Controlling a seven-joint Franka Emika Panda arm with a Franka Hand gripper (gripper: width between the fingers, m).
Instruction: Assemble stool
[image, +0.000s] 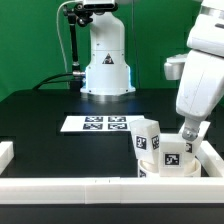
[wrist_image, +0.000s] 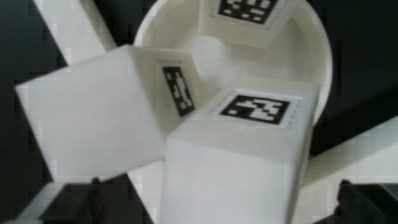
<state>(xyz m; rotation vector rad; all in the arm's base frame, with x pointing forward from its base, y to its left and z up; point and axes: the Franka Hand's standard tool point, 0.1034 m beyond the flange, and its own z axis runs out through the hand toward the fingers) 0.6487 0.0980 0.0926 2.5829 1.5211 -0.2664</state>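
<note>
A tagged leg (wrist_image: 240, 150) fills the wrist view, standing on the round seat (image: 166, 165) by the border rail (image: 100, 187) on the table (image: 40, 115). The tool (image: 186, 134) hangs beside it, open.

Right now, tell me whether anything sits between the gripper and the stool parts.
Nothing visible does. The gripper is down among the stool parts, right against a leg standing on the seat. The exterior view does not show whether it grips that leg.

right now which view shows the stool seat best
The wrist view: the round seat shows in the upper middle of the frame, with tagged legs standing against it. In the exterior view, the seat is small and mostly hidden behind legs.
</note>
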